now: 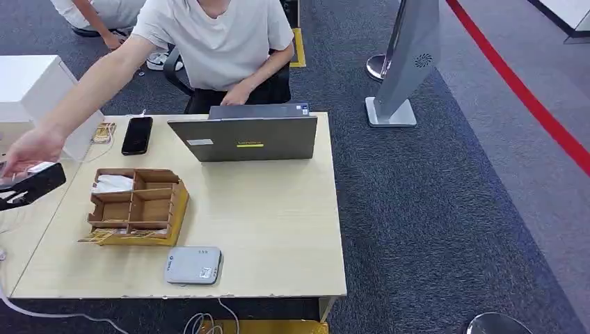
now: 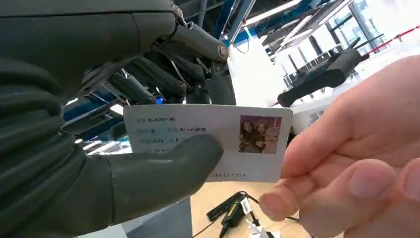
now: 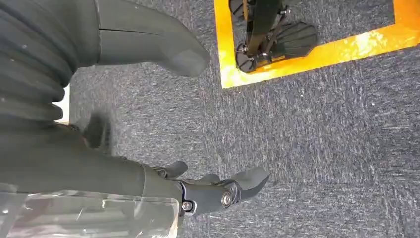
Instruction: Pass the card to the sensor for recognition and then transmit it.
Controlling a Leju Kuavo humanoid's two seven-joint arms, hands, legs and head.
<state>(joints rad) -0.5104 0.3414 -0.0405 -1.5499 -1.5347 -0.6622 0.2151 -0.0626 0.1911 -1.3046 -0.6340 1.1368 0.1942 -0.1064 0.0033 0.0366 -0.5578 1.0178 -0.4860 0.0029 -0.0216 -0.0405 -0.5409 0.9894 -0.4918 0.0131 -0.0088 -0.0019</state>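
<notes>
Fingers of the left hand close over the back of the card while its thick thumb presses the printed face, so the card is pinched flat between them.

Card: white, with a small photo and lines of text, held out past the left edge of the table. Its far end sits in a person's hand, thumb and fingertip on the edge. Both grips are on it at once, which reads as a handover in progress; who is giving cannot be told.

Left hand, head view: dark, at the picture's left edge, meeting the person's outstretched hand beside the table.

Right hand: hangs over grey carpet, fingers apart and slightly curled, holding nothing; idle, judged uninvolved in this step.

Card reader: flat grey box near the table's front edge, cabled, well apart from the card. Presumably the sensor the task names.

Cardboard organiser: divided compartments, one with white contents, behind the reader.

Laptop: open at the far edge, lid back toward the robot, facing the seated person.

Phone: black, flat, left of the laptop.
</notes>
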